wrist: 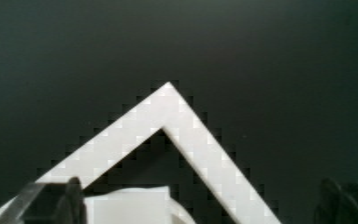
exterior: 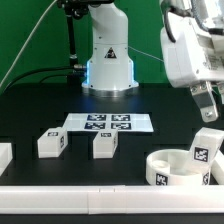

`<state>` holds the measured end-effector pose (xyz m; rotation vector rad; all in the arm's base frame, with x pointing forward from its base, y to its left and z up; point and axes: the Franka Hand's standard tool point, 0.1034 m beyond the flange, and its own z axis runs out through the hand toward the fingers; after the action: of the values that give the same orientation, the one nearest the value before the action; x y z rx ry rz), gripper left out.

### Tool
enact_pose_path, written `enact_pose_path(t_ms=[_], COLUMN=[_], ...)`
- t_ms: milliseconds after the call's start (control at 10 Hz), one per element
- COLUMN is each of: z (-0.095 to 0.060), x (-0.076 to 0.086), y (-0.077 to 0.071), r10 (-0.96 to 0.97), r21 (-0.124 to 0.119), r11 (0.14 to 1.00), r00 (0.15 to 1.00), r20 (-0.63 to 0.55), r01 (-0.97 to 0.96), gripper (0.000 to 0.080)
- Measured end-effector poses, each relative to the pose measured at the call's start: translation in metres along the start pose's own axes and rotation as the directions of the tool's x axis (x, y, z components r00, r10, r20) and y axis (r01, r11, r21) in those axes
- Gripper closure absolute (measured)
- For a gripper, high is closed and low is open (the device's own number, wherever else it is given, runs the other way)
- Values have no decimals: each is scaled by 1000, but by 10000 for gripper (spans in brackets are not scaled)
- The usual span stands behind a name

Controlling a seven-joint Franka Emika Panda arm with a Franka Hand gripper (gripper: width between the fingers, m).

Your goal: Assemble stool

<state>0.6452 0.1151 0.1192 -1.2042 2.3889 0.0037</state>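
Observation:
The round white seat [exterior: 168, 166] lies at the exterior view's right front. One white leg [exterior: 204, 152] with a square tag leans at the seat's right side. My gripper [exterior: 206, 116] hangs just above that leg's top, apart from it. In the wrist view the gripper [wrist: 202, 205] is open: its fingers [wrist: 59, 200] stand wide apart and a white piece [wrist: 126, 206], seemingly the leg's top, lies beside one finger. Two more tagged legs [exterior: 52, 143] [exterior: 105, 144] lie loose on the black table to the left.
The marker board [exterior: 110, 123] lies behind the loose legs. A white border [exterior: 100, 205] runs along the front edge; its corner shows in the wrist view [wrist: 167, 110]. A white block [exterior: 4, 156] sits at the left edge. The robot base [exterior: 108, 60] stands behind.

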Motion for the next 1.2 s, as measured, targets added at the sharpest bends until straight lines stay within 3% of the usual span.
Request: enact_pose_path(t_ms=[600, 800, 1000, 1100, 1200], z=[-1, -23, -46, -52, -54], x=[2, 12, 24, 29, 37], y=[-2, -23, -41, -50, -57], r10=[-52, -231, -477, -568, -641], r21=[0, 26, 35, 49, 81], r11=[999, 973, 879, 822, 763], r00=[999, 973, 879, 823, 767], r20=[0, 13, 26, 18, -36], r01=[52, 231, 476, 567, 642], gripper=[151, 151, 151, 151, 151])
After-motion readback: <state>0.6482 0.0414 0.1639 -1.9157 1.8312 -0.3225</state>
